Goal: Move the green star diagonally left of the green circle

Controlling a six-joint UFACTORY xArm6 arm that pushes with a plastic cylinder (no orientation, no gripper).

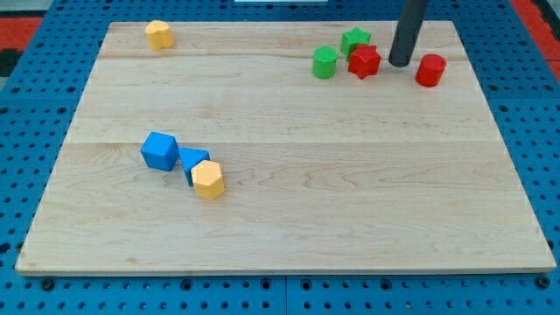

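Observation:
The green star (354, 39) sits near the view's top right of the wooden board, just above the red star (364, 61) and touching it. The green circle (325, 63) stands just left of the red star, below-left of the green star. My tip (401, 64) rests on the board right of the red star, between it and the red circle (430, 70). The tip is apart from the green star, a short way to its lower right.
A yellow block (158, 34) sits at the view's top left. A blue cube (159, 150), a blue triangle (192, 163) and a yellow hexagon (208, 179) cluster at the lower left. The wooden board (306, 210) lies on a blue pegboard.

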